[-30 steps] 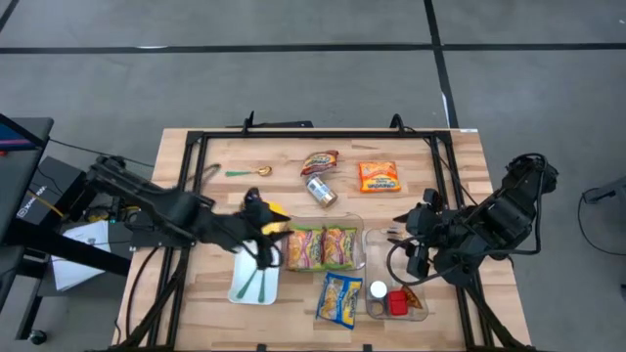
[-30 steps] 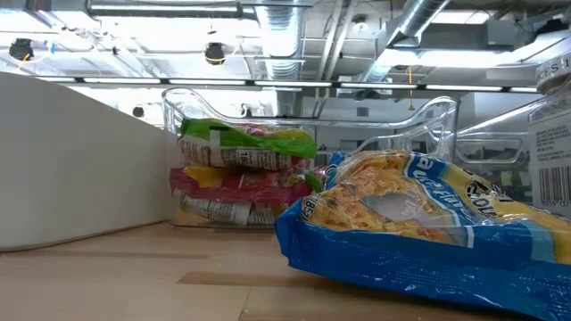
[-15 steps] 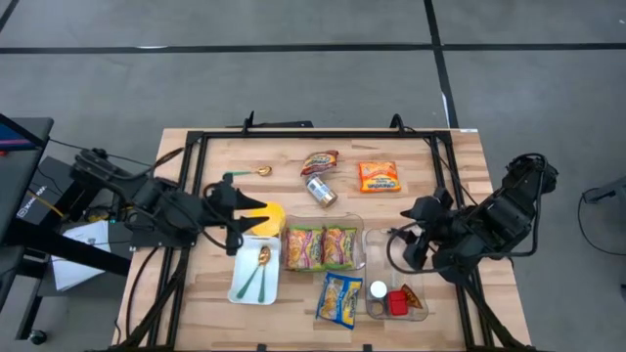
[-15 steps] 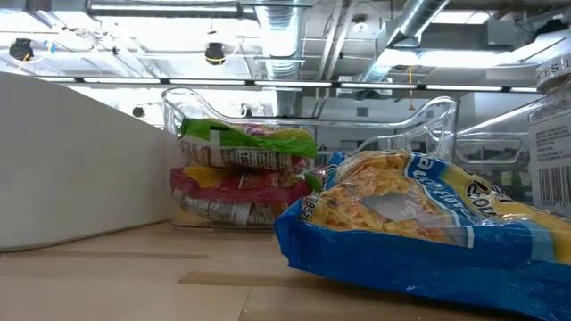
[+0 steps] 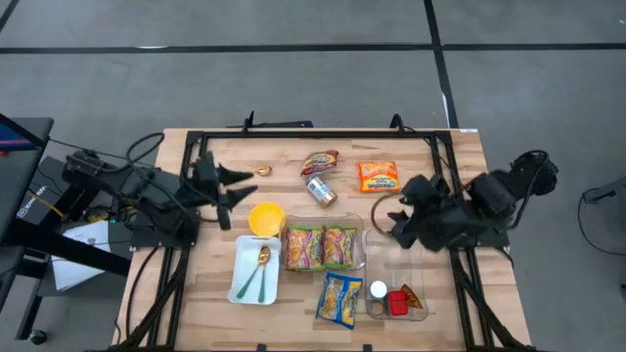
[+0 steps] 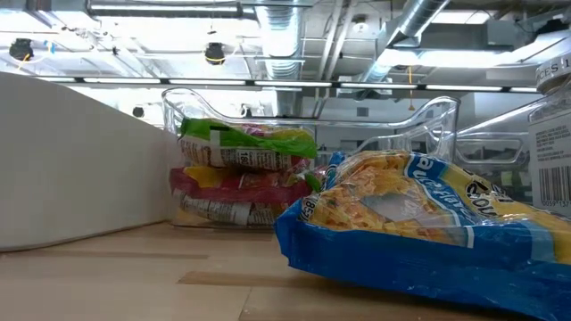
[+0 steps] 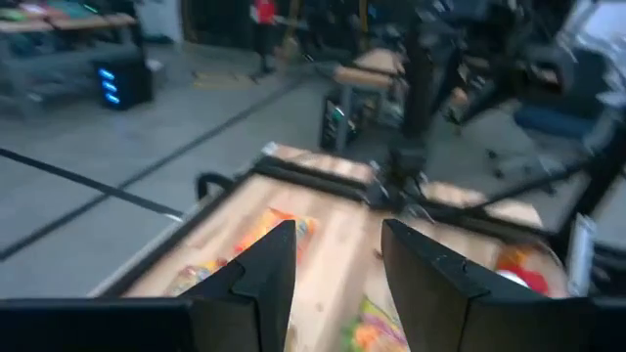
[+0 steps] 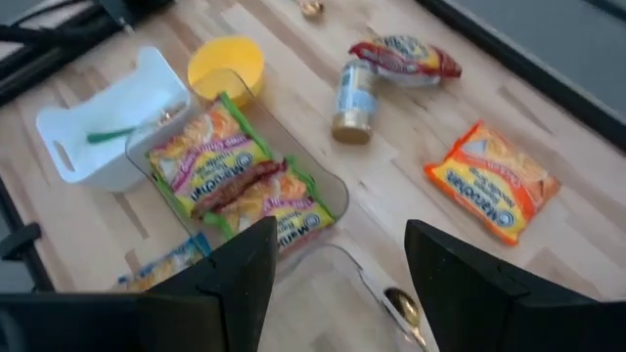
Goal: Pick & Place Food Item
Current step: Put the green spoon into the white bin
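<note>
High view: my right gripper (image 5: 399, 223) hangs spread and empty beside the orange noodle packet (image 5: 379, 176), far-right on the table; I'd center over it before descending. Left gripper (image 5: 238, 185), spread, draws back from the white tray.

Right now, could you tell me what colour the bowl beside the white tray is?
The bowl is yellow, clearest in the high view.
</note>
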`<action>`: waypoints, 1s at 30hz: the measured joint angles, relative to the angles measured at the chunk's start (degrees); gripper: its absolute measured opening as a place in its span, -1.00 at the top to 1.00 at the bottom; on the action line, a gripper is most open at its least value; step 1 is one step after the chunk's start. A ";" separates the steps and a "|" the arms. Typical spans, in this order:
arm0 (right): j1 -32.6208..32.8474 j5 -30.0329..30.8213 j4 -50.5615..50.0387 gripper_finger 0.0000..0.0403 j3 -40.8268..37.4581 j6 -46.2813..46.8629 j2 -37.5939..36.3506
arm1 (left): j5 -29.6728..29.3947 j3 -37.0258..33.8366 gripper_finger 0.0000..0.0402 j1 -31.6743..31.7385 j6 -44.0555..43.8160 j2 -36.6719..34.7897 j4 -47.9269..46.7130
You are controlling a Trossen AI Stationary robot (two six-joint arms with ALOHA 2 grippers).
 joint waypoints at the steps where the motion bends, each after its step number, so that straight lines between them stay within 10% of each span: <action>1: -1.58 -1.79 0.00 -0.09 0.00 -1.12 -0.66 | -0.87 0.00 0.26 0.58 0.30 -0.14 1.22; 19: -49.92 -34.91 0.00 -0.09 0.00 -32.55 -2.44 | -2.44 0.00 0.26 7.60 4.37 0.08 6.11; 30: -61.69 -41.58 0.06 0.00 -14.16 -37.01 7.93 | -2.46 0.00 0.25 6.69 -1.62 0.06 6.02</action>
